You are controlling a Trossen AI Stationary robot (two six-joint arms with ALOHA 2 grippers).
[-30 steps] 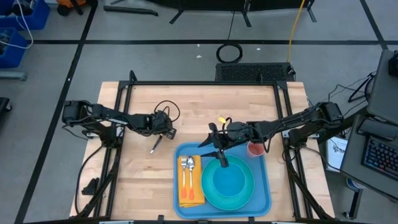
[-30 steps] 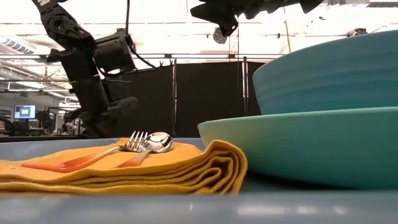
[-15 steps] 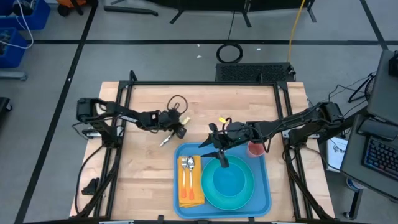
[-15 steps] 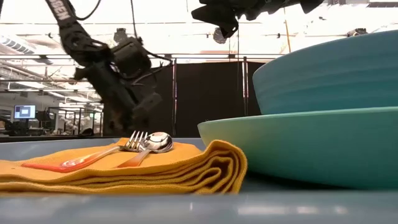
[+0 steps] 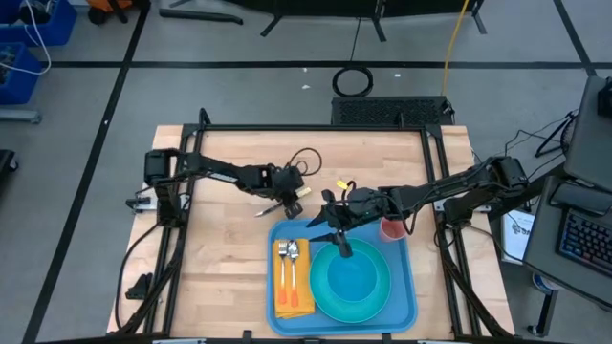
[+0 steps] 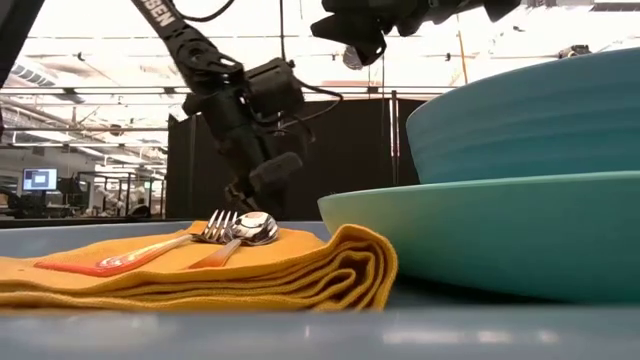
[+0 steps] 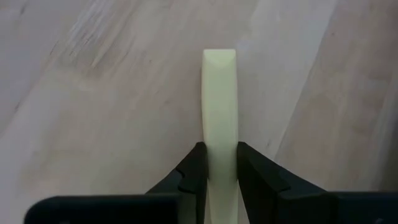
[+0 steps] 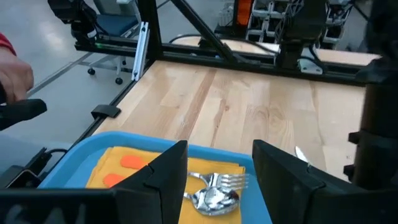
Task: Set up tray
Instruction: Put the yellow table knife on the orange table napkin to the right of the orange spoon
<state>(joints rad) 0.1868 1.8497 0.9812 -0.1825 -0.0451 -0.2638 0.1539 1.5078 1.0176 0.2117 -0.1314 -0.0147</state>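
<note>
The blue tray (image 5: pixel 283 320) lies at the table's near middle. It carries a turquoise plate (image 5: pixel 352 285) with a bowl (image 6: pixel 530 115), a red cup (image 5: pixel 392 229) and an orange napkin (image 5: pixel 295 287) with a fork and spoon (image 5: pixel 288 252) lying on it. My left gripper (image 5: pixel 285 201) is just beyond the tray's far-left corner and is shut on a slim utensil with a pale handle (image 7: pixel 219 93). My right gripper (image 5: pixel 330 227) hovers open over the tray's far edge, the fork and spoon (image 8: pixel 214 190) showing between its fingers. My left gripper pinches the utensil's pale flat handle (image 7: pixel 219 140) between its two fingers (image 7: pixel 194 163). The fingers lie along the handle, and its squared end (image 7: pixel 219 57) reaches past their tips over the wood. The rest of the utensil (image 5: pixel 267 211) slants out toward the table's left.
Bare wood (image 5: pixel 229 258) lies left of the tray and across the far half of the table. A black frame (image 5: pixel 316 127) borders the table's far and side edges. A person's hand (image 8: pixel 12 74) shows beyond the table in the right wrist view.
My left arm has swung toward the table's right and slightly toward its far edge, carrying the utensil from the table's left-middle to just beyond the tray's far-left corner. My right arm has kept still.
</note>
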